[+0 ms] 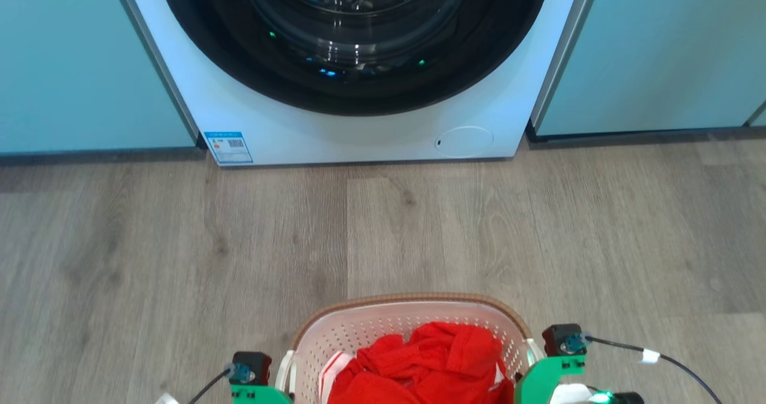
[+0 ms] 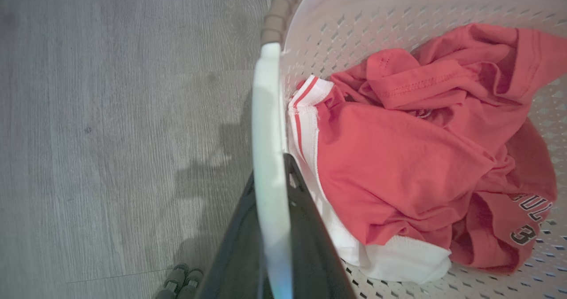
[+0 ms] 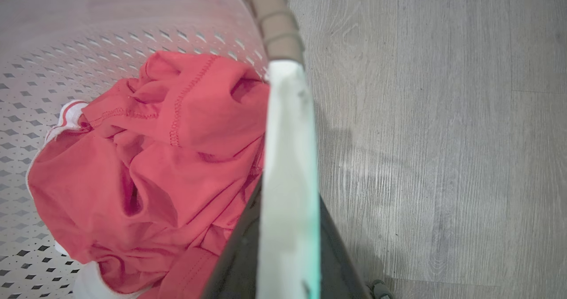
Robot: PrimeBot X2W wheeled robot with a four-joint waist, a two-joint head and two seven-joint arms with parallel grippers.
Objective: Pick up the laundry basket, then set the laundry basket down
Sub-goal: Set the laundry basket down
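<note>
**Both grippers clamped on the basket, washer dead ahead**

In the head view the laundry basket (image 1: 359, 326) sits at 6 o'clock, cut off by the bottom edge. Wood-grain floor (image 1: 179, 242) lies between it and the white washing machine (image 1: 335, 134) at 12 o'clock, whose dark round door (image 1: 353, 39) faces the robot. A teal left cabinet (image 1: 78, 69) stands at 10 o'clock and a teal right cabinet (image 1: 658, 51) at 2 o'clock. A black cable (image 1: 688, 368) with a white tag trails off at 4 o'clock, just beside the basket.

The wrist views show the grip, which the head view does not. The left gripper (image 2: 269, 172) has its two dark fingers closed on the white left handle (image 2: 266, 104), one on either side. The right gripper (image 3: 290, 197) is clamped the same way on the right handle (image 3: 288, 122). In both views the ribbed brown rim (image 2: 277, 15) runs on from the handle toward 12 o'clock. Inside the perforated walls lies a crumpled red garment (image 2: 398, 157) with white, red-striped trim. Whether the basket's base touches the floor cannot be told.

A blue sticker (image 1: 228, 147) at the washer's lower left corner, toward 9 o'clock, carries a square code and print too small to read. A round cover (image 1: 464, 141) sits at 2 o'clock. In the left wrist view, at 4 o'clock, the garment shows a dark-outlined "3" (image 2: 522, 234) below letters partly folded away.
</note>
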